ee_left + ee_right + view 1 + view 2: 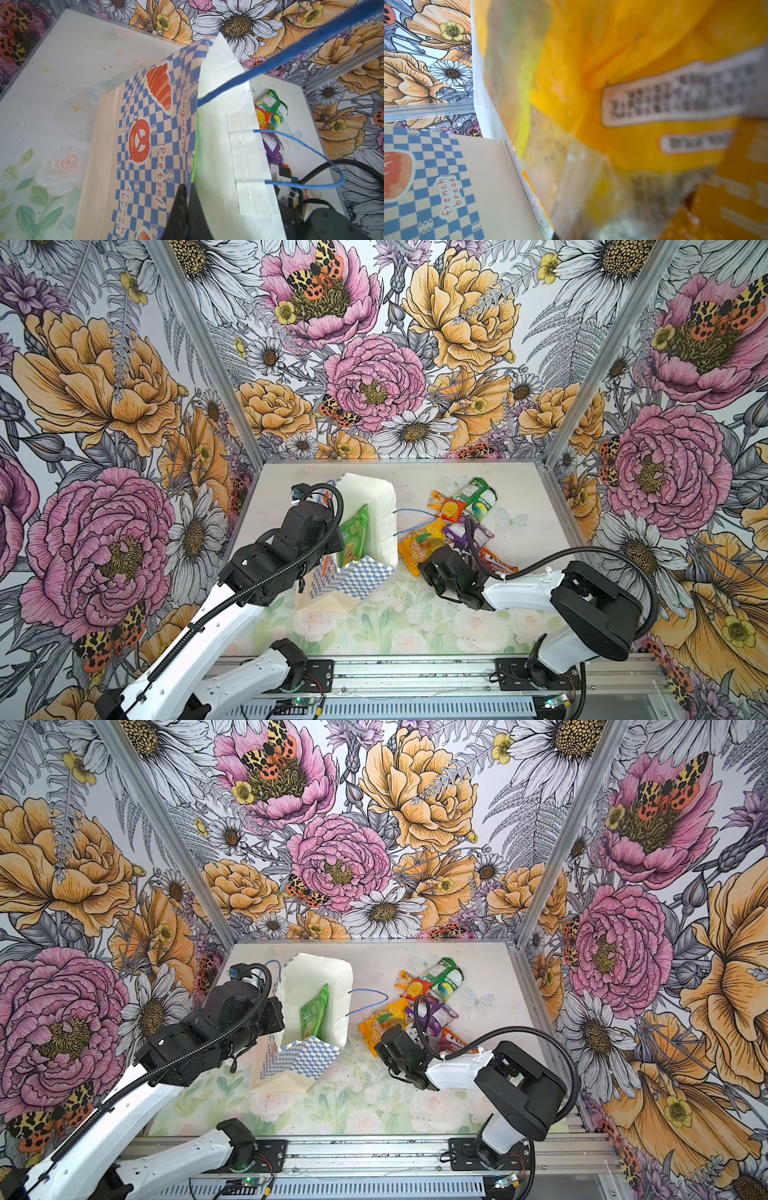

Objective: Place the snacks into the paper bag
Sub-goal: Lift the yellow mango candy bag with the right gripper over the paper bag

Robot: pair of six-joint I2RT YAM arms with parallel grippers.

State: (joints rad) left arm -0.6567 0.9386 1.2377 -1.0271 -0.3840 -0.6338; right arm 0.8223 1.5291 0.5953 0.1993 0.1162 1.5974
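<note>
The paper bag (368,499) stands open on the table, white inside and blue-checkered outside (145,128). A green packet (354,533) stands inside it, seen in both top views (314,1011). My left gripper (188,187) is shut on the bag's left wall. To the right of the bag my right gripper (428,558) is shut on the big orange-yellow packet (419,543), which fills the right wrist view (623,62). Behind it lie a purple packet (473,535), a red-pink one (496,564), a green packet (478,497) and a small orange sachet (446,506).
A blue cord handle (411,522) hangs from the bag's right wall toward the snack pile. The right arm's black cable (471,539) arches over the purple packet. Floral walls on metal frames (557,456) close in three sides. A metal rail (415,672) runs along the front.
</note>
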